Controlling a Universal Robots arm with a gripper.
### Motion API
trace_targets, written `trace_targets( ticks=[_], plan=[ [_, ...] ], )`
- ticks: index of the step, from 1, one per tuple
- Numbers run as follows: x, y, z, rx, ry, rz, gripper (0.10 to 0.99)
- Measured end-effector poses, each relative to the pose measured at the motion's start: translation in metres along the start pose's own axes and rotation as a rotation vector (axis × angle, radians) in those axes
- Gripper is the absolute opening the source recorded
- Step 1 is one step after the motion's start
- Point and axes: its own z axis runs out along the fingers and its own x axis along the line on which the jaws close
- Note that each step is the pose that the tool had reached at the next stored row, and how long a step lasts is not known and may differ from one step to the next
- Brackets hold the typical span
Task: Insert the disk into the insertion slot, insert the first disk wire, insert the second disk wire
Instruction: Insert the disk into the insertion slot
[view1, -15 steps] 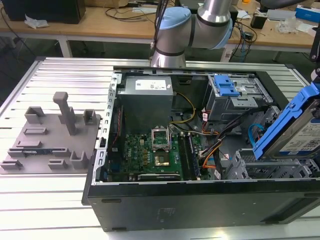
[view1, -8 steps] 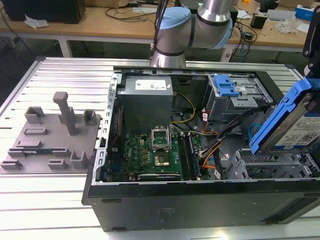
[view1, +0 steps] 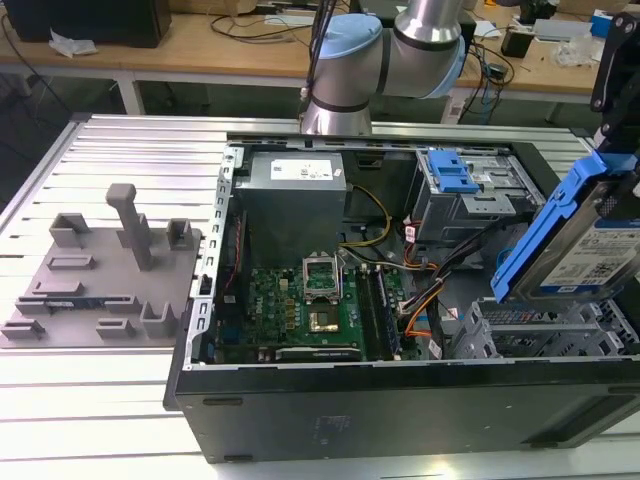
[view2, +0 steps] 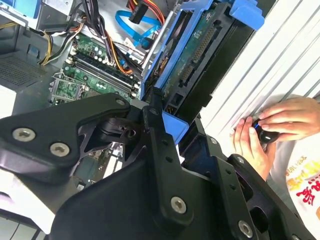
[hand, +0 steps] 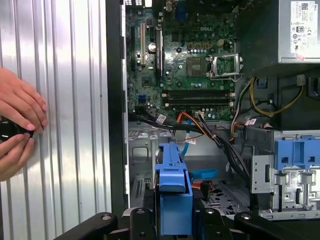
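The disk (view1: 612, 250) runs off the exterior view's right edge, so its far end is cut off. In the second wrist view the gripper (view2: 172, 125) has its black body across the foreground, hiding much of the computer case (view1: 400, 400). It is clamped on the end of the disk's blue frame.

The disk hangs tilted in the air, just above the insertion slot (view1: 540, 330) and not in it. The case wall hides the slot's lower part.

The disk is flat and silver-grey with a white label and a bright blue frame. Its other face shows a green circuit board.

A person's hands (hand: 17, 125), partly out of frame, hold a small black thing over the ribbed table (hand: 70, 100) beside the case.
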Motion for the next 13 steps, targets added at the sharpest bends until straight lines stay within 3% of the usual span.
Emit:
trace_targets(
  ticks=[13],
  plan=[
    [-0.0007, 0.0011, 0.0044, 0.0, 0.0006, 0.0, 0.365]
  ],
)
